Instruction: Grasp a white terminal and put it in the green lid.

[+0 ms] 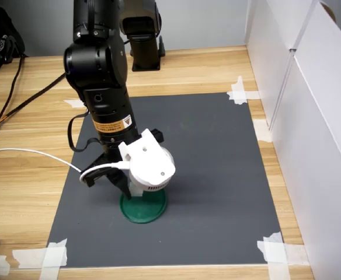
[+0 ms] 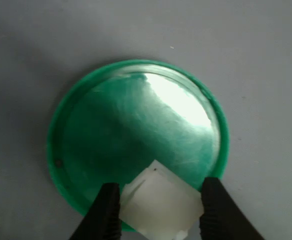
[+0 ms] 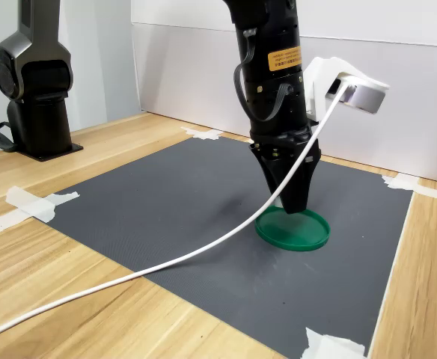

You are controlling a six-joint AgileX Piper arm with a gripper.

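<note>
Lower centre of the first exterior view: the green lid (image 1: pixel 143 211) lies flat on the dark grey mat (image 1: pixel 217 175), partly hidden by the arm's white camera housing (image 1: pixel 150 163).
Green lid, other views: lower right of centre in the second exterior view (image 3: pixel 293 228); in the wrist view it fills the middle of the frame (image 2: pixel 116 135), rim up, with a bright glare patch on its floor.
White terminal: seen in the wrist view (image 2: pixel 158 205) as a pale block held between the two dark fingers (image 2: pixel 106 210) — it sits over the lid's rim area, at the edge nearest the camera. Whether it touches the lid I cannot tell.
Jaws: narrow, closed on the white terminal, one finger on each side of it.
Gripper: pointing straight down over the lid (image 1: pixel 128 188); in the second exterior view its black tip (image 3: pixel 293 203) meets the lid's far edge.
Cable: a white cable (image 3: pixel 166 262) runs from the camera housing to the lower left of the second exterior view.
Surface: pale wood (image 1: pixel 24 181) — the mat is fixed at its corners with white tape strips (image 1: pixel 278 251).
Upper left, second exterior view: a second black arm base (image 3: pixel 35 82) stands well apart from the mat.
</note>
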